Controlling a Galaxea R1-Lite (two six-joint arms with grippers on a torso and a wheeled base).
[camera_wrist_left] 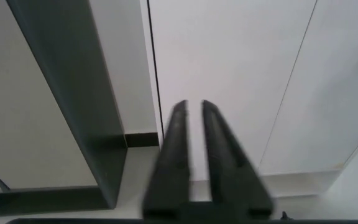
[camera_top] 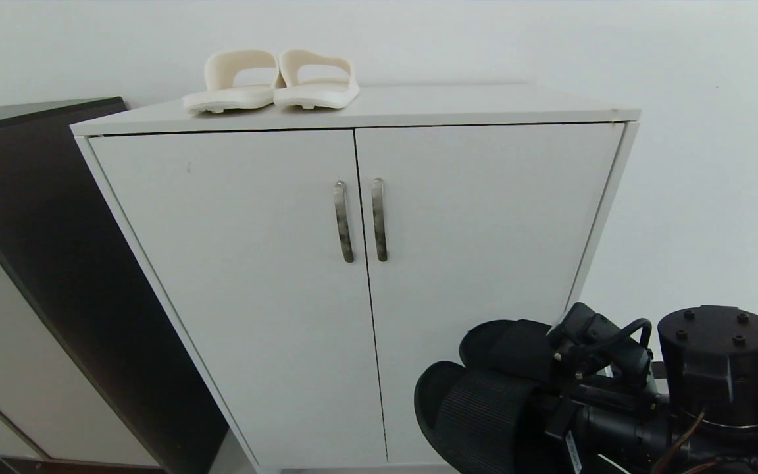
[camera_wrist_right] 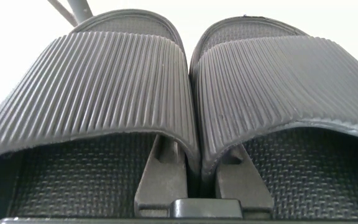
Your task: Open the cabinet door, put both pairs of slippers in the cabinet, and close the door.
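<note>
Black slippers (camera_wrist_right: 179, 93) sit closest, side by side, pinched together by their inner walls between the closed fingers of the right gripper (camera_wrist_right: 199, 177), low and near in front of the right door (camera_top: 484, 217). Their long axes run along the gripper's reach, toes away from the wrist toward the cabinet (camera_top: 234, 276). Both doors are shut, so the step in hand is opening. That job seems to fall to the left gripper (camera_wrist_left: 194, 112), which hangs low by the cabinet's left side, fingers drawn nearly together and holding nothing. It would need to rise to the left handle (camera_top: 344, 222) and pull. Cream slippers (camera_top: 272, 82) lie just left of the middle of the cabinet top (camera_top: 484, 102), long axes running near to far, toes apparently toward the wall.
</note>
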